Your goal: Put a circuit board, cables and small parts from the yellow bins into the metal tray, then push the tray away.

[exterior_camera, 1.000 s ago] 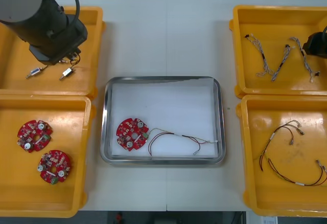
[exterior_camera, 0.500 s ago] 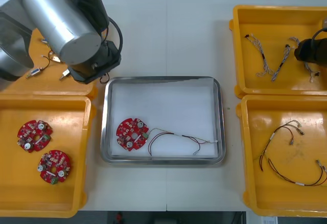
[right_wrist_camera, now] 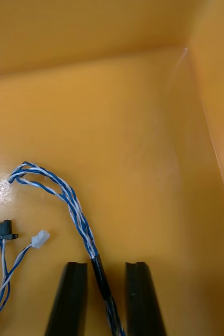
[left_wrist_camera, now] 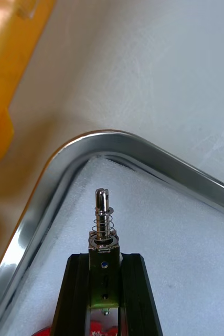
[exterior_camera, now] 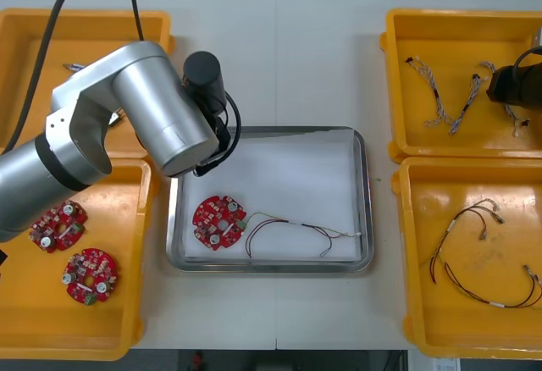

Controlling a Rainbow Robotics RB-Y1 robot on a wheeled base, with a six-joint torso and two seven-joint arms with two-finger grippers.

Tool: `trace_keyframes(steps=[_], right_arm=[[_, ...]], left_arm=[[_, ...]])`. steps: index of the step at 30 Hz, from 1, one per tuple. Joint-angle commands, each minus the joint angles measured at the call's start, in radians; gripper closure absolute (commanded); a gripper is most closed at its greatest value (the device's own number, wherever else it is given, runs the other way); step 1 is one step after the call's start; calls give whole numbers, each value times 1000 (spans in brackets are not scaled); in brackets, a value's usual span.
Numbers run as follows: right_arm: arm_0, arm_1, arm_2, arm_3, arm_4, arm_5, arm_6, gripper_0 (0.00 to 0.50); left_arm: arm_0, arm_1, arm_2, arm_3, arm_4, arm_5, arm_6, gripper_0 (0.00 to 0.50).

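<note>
My left gripper (left_wrist_camera: 104, 258) is shut on a small metal part (left_wrist_camera: 104, 220), a pin with a spring that sticks out past the fingertips. It hangs just inside the far left corner of the metal tray (left_wrist_camera: 43, 194). In the front view my left arm (exterior_camera: 161, 117) covers that corner of the tray (exterior_camera: 269, 132). A red circuit board (exterior_camera: 218, 221) and a thin cable (exterior_camera: 292, 229) lie in the tray. My right gripper (right_wrist_camera: 105, 265) is low in the far right bin (exterior_camera: 398, 83). Its fingers are drawn in on either side of a blue and white cable (right_wrist_camera: 70, 202), with slim gaps showing.
The near left bin (exterior_camera: 25, 320) holds two more circuit boards (exterior_camera: 58, 224) (exterior_camera: 90, 274). The far right bin holds several twisted cables (exterior_camera: 432, 91). The near right bin (exterior_camera: 474, 337) holds dark cables (exterior_camera: 474, 244). Bare table lies beyond the tray.
My left arm has swung from the far left bin to the tray's far left corner with the small metal part. My right gripper's fingers have drawn in around the cable.
</note>
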Motion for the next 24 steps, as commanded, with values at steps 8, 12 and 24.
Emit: trace_keyframes(steps=[8,12,24], right_arm=[[-28,4,20,-1,1,-5,55,500],[-28,-19,18,-42,9,27,75,500],[-28,-94,-83,-223,24,294,137,500]], left_arm=[[33,-79,-78,32,-135,-54,94,500],[33,-85,-92,56,-151,-70,92,499],[33,-81,-113,56,-149,-70,89,168]])
